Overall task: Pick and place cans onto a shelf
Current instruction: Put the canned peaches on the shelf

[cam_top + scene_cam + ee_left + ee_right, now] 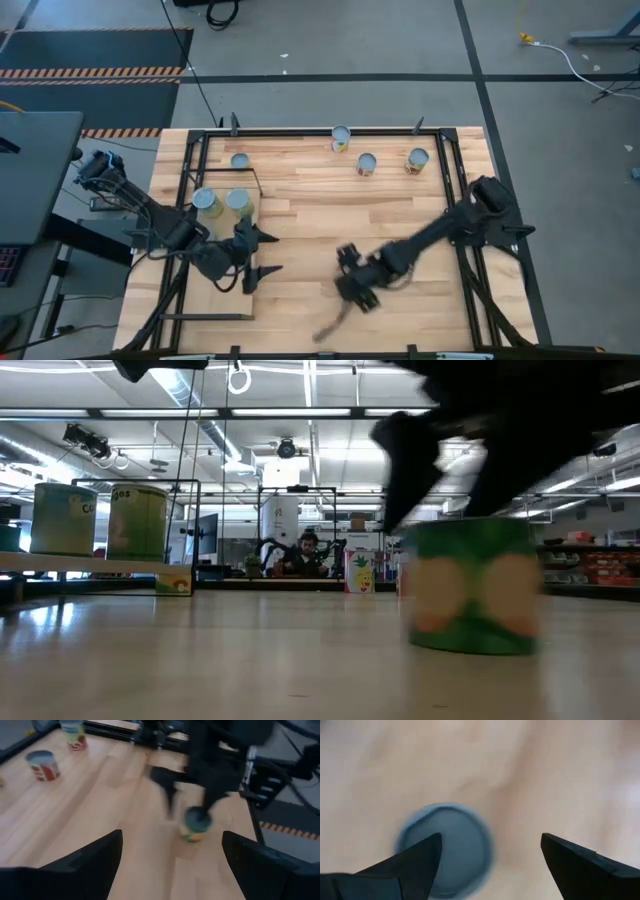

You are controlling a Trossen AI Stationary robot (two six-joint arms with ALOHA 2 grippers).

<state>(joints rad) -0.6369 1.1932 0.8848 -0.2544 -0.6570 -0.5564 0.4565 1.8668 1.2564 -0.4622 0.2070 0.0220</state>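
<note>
From above, the right gripper (352, 285) is a dark smear, and the can (362, 283) under it hardly shows at all. Across the table the same can (473, 587) is a soft green blur with its top lost behind the gripper. Looking straight down past the right fingers (405, 870), its pale blue top (445, 849) is fuzzy and partly covered by one finger. The labels on the far cans (365, 164) are too small to read.
</note>
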